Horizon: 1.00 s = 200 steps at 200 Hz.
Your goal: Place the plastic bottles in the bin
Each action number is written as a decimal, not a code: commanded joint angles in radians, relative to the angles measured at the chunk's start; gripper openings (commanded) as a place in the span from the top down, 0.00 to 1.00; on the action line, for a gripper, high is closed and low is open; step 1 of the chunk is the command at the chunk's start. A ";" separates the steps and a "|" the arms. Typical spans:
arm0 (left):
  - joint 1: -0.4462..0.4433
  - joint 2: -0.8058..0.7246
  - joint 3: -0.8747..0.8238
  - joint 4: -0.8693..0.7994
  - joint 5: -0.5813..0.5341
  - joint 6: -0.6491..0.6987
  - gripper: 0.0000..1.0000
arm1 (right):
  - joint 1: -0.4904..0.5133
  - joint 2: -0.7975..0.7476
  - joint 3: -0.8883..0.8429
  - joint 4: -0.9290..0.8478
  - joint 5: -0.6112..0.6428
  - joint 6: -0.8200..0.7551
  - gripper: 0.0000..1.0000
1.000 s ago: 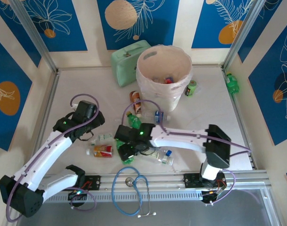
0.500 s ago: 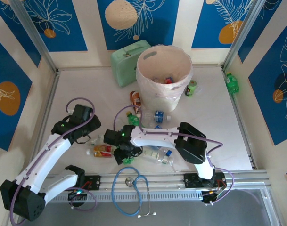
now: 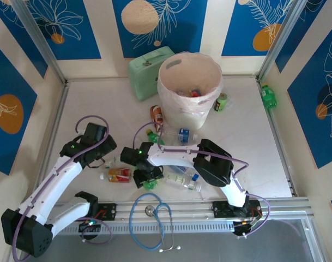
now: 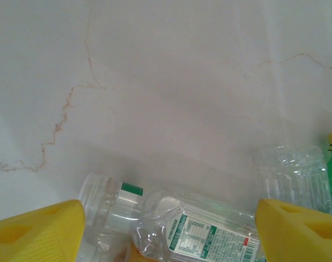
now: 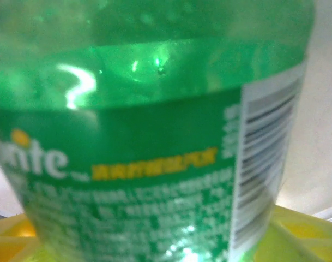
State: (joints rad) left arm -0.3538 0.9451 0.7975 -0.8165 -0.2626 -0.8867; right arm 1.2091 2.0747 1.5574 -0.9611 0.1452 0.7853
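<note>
My right gripper [image 3: 146, 178] reaches left across the near table and is closing on a green soda bottle [image 5: 155, 136], whose body sits between the yellow fingers [image 5: 305, 232]. My left gripper [image 4: 168, 234] hangs open over a clear bottle with a green-and-white label [image 4: 209, 232], one finger on each side of it, apart from it. A red-labelled bottle [image 3: 119, 173] lies just below that one. More bottles lie around: green [image 3: 153, 137], clear with a blue cap [image 3: 185, 180], blue-labelled [image 3: 182, 135], brown [image 3: 156, 114]. The bin [image 3: 171, 63] stands at the back and holds several bottles.
A mint-green case [image 3: 145, 71] stands left of the bin and a short dark-green can [image 3: 222, 102] right of it. Another green bottle [image 3: 268, 95] lies by the right wall. A blue stethoscope [image 3: 155, 218] drapes over the near rail. A crumpled clear bottle [image 4: 291, 174] lies near the left gripper.
The right arm lowered its gripper onto the green bottle, its fingers narrowing. The left gripper dropped slightly toward the clear bottle and widened.
</note>
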 commanded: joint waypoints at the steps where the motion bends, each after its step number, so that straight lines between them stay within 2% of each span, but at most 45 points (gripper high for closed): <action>1: 0.014 -0.003 -0.021 -0.015 0.002 -0.028 0.19 | -0.004 -0.020 -0.007 -0.007 -0.025 -0.004 0.33; 19: 0.015 -0.007 -0.023 -0.018 0.002 -0.030 0.19 | 0.006 -0.042 -0.001 -0.018 0.004 -0.005 0.41; 49: 0.013 -0.012 -0.008 -0.034 -0.003 -0.031 0.20 | 0.026 -0.108 0.033 -0.069 0.082 0.007 0.45; 81: 0.013 -0.020 0.013 -0.049 -0.002 -0.035 0.20 | 0.022 -0.202 0.095 -0.137 0.144 -0.006 0.47; 134: 0.013 -0.030 0.034 -0.051 0.011 -0.038 0.20 | -0.021 -0.350 0.315 -0.256 0.242 -0.080 0.49; 165: 0.013 -0.027 0.030 -0.042 0.020 -0.039 0.20 | -0.123 -0.397 0.508 -0.303 0.294 -0.167 0.49; 200: 0.013 -0.013 0.028 -0.023 0.039 -0.049 0.20 | -0.343 -0.392 0.668 -0.280 0.236 -0.259 0.49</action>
State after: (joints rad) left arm -0.3534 0.9249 0.8013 -0.8383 -0.2512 -0.9127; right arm 0.9768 1.6871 2.1403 -1.2129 0.3862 0.6178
